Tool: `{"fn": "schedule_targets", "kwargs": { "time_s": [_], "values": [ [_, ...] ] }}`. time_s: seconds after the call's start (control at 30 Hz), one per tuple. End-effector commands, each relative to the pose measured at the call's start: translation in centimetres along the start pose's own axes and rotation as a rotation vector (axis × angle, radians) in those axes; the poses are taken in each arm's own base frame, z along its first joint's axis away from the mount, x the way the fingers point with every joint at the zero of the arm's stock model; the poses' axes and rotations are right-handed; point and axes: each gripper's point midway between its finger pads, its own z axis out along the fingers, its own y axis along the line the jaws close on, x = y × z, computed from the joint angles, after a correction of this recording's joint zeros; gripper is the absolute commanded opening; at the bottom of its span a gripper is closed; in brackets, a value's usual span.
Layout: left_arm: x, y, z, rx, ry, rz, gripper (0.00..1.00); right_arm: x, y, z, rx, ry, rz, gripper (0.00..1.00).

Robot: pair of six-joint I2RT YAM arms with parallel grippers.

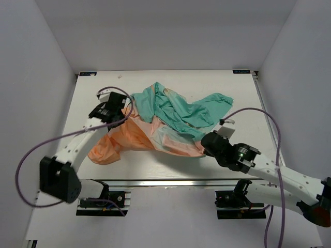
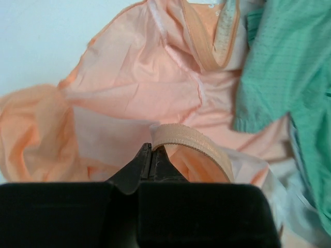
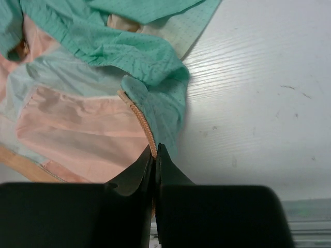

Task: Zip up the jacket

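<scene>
The jacket [image 1: 160, 121] lies crumpled across the middle of the table, peach-orange at the near left and teal-green at the far right. My left gripper [image 1: 120, 103] is at its left edge, shut on a peach zipper band [image 2: 191, 142] that loops up from the jaws [image 2: 151, 149]. My right gripper [image 1: 207, 143] is at the jacket's near right corner, shut on the orange zipper edge [image 3: 139, 121] where the teal fabric [image 3: 155, 67] meets the peach lining [image 3: 83, 129]. The zipper slider is not visible.
The white table [image 1: 243, 129] has raised rails at its left and right sides. White walls enclose the back and sides. A metal rail [image 1: 170, 182] with the arm bases runs along the near edge. Purple cables loop from both arms.
</scene>
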Motion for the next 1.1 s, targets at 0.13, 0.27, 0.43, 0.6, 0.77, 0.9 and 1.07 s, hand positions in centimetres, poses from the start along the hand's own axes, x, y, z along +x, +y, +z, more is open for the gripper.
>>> {"fn": "schedule_targets", "kwargs": {
  "time_s": [0.13,0.27,0.43,0.6,0.77,0.9,1.07],
  "values": [
    [4.9,4.7,-6.2,-0.007,0.173,-0.134,0.00,-3.1,-5.5,-3.9,0.069,-0.139,0.260,0.00],
    [6.9,8.9,-8.0,-0.136,0.203,-0.161,0.00,-4.2,-7.0,-5.4,0.043,-0.189,0.363,0.00],
    [8.6,12.0,-10.6,-0.155,0.220,-0.165,0.00,-5.9,-9.4,-7.5,0.065,-0.254,0.431,0.00],
    [9.2,6.0,-13.0,0.345,0.257,0.045,0.00,-9.8,-11.0,-10.6,0.088,-0.365,0.469,0.00],
    [10.5,4.4,-15.0,0.534,0.296,0.136,0.00,-13.3,-11.1,-12.7,0.072,-0.472,0.497,0.00],
    [10.6,5.2,-14.2,0.470,0.301,0.126,0.00,-14.7,-10.5,-13.0,0.087,-0.518,0.480,0.00],
    [12.0,5.2,-11.9,0.390,0.353,0.069,0.00,-14.8,-9.4,-10.8,0.196,-0.554,0.390,0.00]
  ]
}}
